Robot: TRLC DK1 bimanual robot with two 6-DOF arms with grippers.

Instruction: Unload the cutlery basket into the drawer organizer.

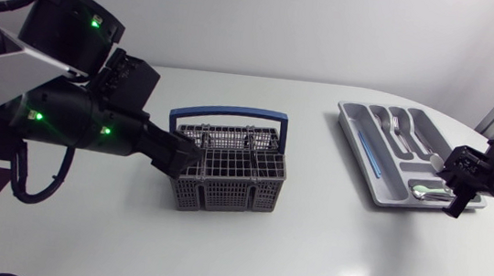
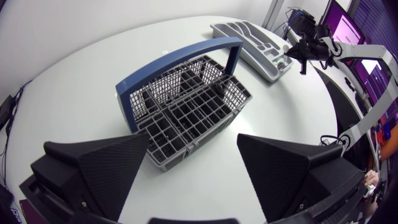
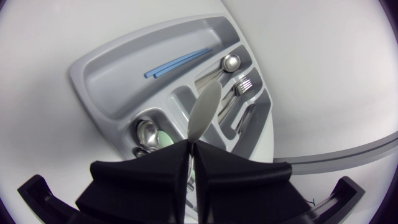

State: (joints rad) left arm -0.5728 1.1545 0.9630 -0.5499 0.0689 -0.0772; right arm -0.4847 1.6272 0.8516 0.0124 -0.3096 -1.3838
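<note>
Left fingers (image 2: 106,168) gape wide beside the blue-handled grey mesh cutlery basket (image 1: 229,177). Right fingers (image 3: 149,177) pinch 1 silver cutlery piece (image 3: 204,111) over the grey plastic drawer organizer (image 1: 357,146), near the white worktop (image 1: 308,255) edge.

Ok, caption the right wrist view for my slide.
Right gripper pinches a silver utensil above the grey organizer, which already holds other cutlery.

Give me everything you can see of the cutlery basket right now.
The cutlery basket is grey plastic lattice, split into several compartments, with a blue arched handle standing upright over it. It sits upright on the white table. Every compartment in view looks empty. The left gripper is open at its near corner; contact cannot be told.
</note>
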